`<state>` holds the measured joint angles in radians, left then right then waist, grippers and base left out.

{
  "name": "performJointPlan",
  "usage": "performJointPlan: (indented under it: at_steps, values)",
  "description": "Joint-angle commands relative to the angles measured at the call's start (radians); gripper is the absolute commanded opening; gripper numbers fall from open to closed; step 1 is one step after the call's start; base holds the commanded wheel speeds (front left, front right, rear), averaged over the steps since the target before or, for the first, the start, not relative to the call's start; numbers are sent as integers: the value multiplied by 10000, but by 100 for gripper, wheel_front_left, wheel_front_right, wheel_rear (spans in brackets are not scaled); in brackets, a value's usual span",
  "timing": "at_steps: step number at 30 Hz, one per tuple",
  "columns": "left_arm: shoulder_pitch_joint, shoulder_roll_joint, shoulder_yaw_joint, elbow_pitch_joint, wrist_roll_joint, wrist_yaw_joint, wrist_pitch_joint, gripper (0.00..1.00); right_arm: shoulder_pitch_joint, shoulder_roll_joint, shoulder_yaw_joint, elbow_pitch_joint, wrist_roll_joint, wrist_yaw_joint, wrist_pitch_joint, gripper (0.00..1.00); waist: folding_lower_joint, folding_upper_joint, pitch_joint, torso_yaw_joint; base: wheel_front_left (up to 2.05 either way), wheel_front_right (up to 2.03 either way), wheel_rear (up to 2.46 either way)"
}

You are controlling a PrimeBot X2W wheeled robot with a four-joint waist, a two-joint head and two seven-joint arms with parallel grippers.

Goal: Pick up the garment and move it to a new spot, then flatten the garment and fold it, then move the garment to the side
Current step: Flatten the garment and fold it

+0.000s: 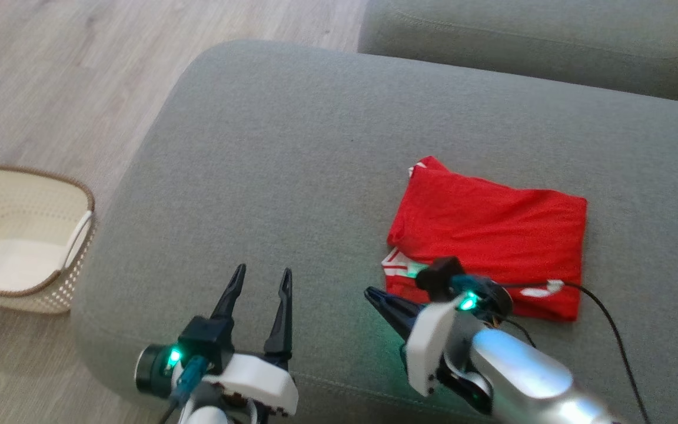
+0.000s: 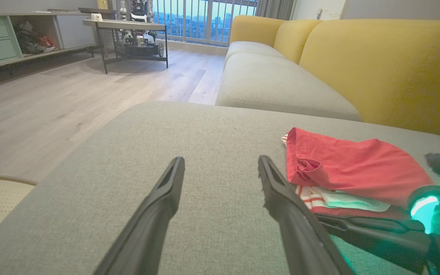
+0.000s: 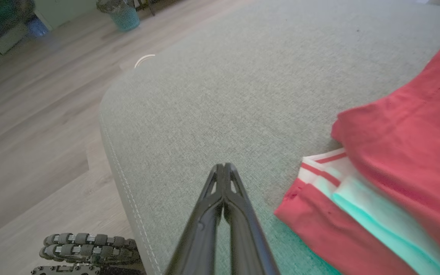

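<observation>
The garment (image 1: 492, 229) is a red piece with white and red striped trim, folded into a rough rectangle on the grey cushion (image 1: 292, 153). It also lies at the right of the left wrist view (image 2: 350, 168) and the right wrist view (image 3: 407, 160). My right gripper (image 1: 369, 292) is shut and holds nothing; it lies low over the cushion just left of the garment's near corner, tips pressed together (image 3: 224, 166). My left gripper (image 1: 261, 274) stands open over bare cushion to the left of the garment, its fingers (image 2: 166, 191) spread wide.
A cream perforated basket (image 1: 50, 294) sits on the wooden floor (image 1: 50, 88) at the left. A second grey cushion (image 1: 527, 41) lies beyond, with yellow backrests (image 2: 380, 65). A black cable (image 1: 610, 324) trails over the cushion right of my right arm. A table (image 2: 128, 26) stands farther off.
</observation>
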<state>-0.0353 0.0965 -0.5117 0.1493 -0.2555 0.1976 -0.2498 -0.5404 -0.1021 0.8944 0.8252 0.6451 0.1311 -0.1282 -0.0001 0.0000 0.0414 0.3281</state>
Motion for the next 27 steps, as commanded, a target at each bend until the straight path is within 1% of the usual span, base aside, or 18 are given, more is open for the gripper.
performJointPlan:
  at_steps: [1,3,4,5,6,8,9,10,11,14,17,21,25,27]
  values:
    - [-128,53,344,-367,2,74,-120,100,-6,-146,101,-360,125,-4,-286,0,1,0,-91,-110,0,0,0]
    - [-10,69,435,-467,-19,141,-120,100,133,-477,151,-680,256,-4,-738,0,1,0,-193,-284,0,0,0]
    - [62,73,493,-525,-41,171,-120,100,192,-660,55,-796,166,-4,-951,24,1,0,-248,-390,0,0,0]
    - [144,78,559,-581,-61,207,-120,100,281,-820,-104,-900,18,-4,-1111,67,1,0,-314,-510,0,0,0]
    - [230,82,627,-634,-79,244,-120,100,409,-950,-400,-991,-125,-4,-1217,100,1,0,-373,-635,0,0,0]
    - [373,109,783,-748,-87,303,-120,100,694,-1162,-1322,-1254,-611,-4,-1314,100,1,0,-475,-904,0,0,0]
    - [425,138,859,-802,-50,333,-120,100,858,-1243,-1988,-1633,-1017,-4,-1323,100,1,0,-522,-1044,0,0,0]
    - [455,158,957,-904,17,370,-120,100,1123,-1281,-2686,-2144,-1516,-4,-1327,100,1,0,-598,-1198,0,0,0]
    - [558,168,1161,-1138,176,450,-120,100,1939,-1147,-3965,-3286,-2411,-4,-1330,100,1,0,-690,-1499,0,0,0]
    - [741,156,1451,-1411,418,448,-120,100,3203,-888,-5477,-4685,-3771,-4,-1332,100,1,0,-824,-1883,0,0,0]
    - [905,106,1705,-1602,636,299,-120,100,4202,-483,-6561,-5587,-4886,-4,-1333,100,1,0,-980,-2175,0,0,0]
    - [1205,56,1954,-1594,961,14,-120,100,5164,131,-7949,-6524,-5741,-4,-1334,100,1,0,-1216,-2421,0,0,0]
    - [1551,20,2193,-1495,1321,-177,-120,100,5728,422,-8525,-7251,-6019,-4,-1335,100,1,0,-1359,-2571,0,0,0]
    - [1716,-22,2286,-1433,1446,-248,-120,100,5943,474,-8629,-7311,-6034,-4,-1335,100,1,0,-1418,-2587,0,0,0]
